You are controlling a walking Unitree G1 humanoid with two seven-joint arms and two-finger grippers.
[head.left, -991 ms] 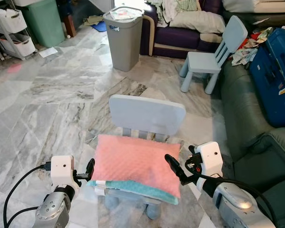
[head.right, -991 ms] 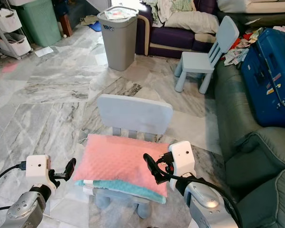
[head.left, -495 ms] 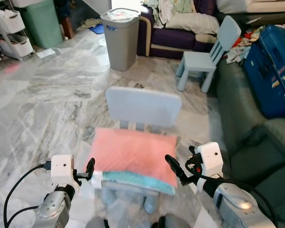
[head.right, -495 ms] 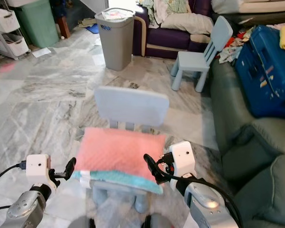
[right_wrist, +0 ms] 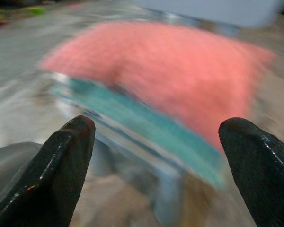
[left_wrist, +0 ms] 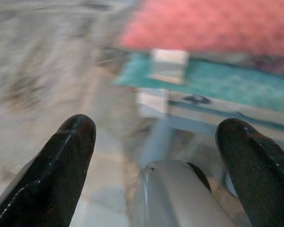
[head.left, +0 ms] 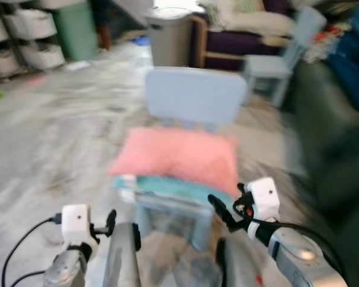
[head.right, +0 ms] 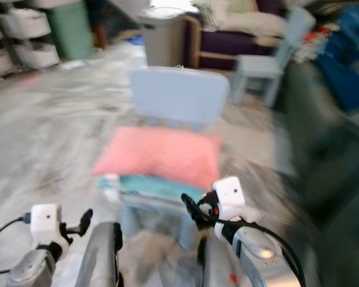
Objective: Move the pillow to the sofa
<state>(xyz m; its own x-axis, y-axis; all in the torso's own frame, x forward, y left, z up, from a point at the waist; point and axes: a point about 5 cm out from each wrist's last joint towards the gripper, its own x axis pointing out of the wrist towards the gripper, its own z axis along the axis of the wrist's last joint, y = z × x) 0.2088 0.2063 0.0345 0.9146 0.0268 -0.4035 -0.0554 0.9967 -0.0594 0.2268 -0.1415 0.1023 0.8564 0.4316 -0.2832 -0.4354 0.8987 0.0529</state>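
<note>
A: Where's the sofa [head.left: 341,113]?
B: A dark blur to the right of the small blue chair [head.left: 194,98], well apart from it.

A: And the pillow [head.left: 179,156]?
B: Pink, lying flat on that chair's seat, in front of its backrest, with a teal layer [left_wrist: 217,82] showing under its near edge.

A: Anything beyond the chair?
B: A grey bin [head.left: 170,36], and a second blue chair [head.left: 281,54] to its right. All smeared.

A: The hands?
B: Left hand [left_wrist: 156,156] sits low, short of the chair's near left corner, fingers spread and released, grasping nothing. Right hand [right_wrist: 156,165] hangs off the chair's near right corner, also spread wide and empty, facing the pillow.
</note>
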